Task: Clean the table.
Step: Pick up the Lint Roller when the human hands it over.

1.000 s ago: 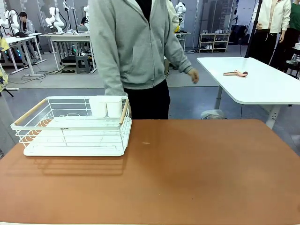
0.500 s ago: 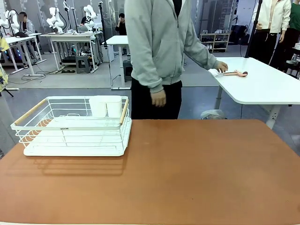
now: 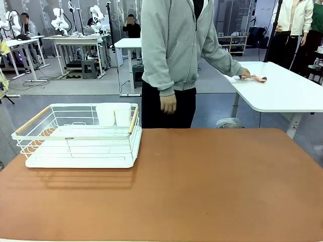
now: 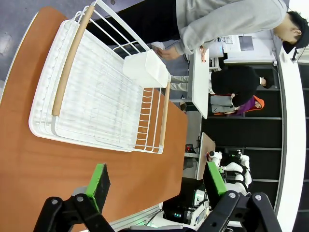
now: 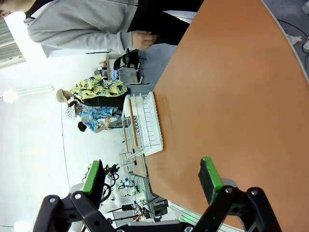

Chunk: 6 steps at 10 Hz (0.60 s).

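Table reddish-brown, spread beneath both grippers | white wire rack at far-left corner | left gripper wide apart, empty | right gripper wide apart, empty

Front cam sits at my edge of the table, facing the person across it. Both wrist cams hang high, rolled sideways; all three views share the rack.
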### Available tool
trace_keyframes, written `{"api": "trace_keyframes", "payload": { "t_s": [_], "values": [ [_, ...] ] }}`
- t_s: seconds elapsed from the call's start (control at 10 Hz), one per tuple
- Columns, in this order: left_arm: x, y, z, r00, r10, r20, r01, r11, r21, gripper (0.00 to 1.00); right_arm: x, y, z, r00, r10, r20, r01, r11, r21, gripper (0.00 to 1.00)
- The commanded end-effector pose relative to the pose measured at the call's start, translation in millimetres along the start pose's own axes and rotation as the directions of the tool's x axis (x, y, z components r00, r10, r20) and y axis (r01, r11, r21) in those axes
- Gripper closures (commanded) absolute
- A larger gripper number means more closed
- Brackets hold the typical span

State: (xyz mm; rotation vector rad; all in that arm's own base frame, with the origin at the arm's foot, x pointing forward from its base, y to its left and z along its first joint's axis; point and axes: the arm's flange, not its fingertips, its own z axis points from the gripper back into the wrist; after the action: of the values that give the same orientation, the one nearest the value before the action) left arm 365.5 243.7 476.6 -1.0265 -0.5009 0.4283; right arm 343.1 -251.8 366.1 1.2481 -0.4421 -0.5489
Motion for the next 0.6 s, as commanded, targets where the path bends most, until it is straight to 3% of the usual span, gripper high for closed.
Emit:
{"api": "trace_keyframes", "payload": {
  "t_s": [0.0,0.5],
  "values": [
    [-0.1,1.0,1.7,1.0,-0.006,0.002,0.006,1.0,-0.004,0.0,0.0,1.0,1.7,1.0,-0.003,0.004,0.003,1.0,0.002,0.0],
    [-0.1,1.0,1.7,1.0,-0.006,0.002,0.006,1.0,-0.004,0.0,0.0,1.0,1.7,1.0,-0.003,0.004,0.003,1.0,0.002,0.0]
  ]
}}
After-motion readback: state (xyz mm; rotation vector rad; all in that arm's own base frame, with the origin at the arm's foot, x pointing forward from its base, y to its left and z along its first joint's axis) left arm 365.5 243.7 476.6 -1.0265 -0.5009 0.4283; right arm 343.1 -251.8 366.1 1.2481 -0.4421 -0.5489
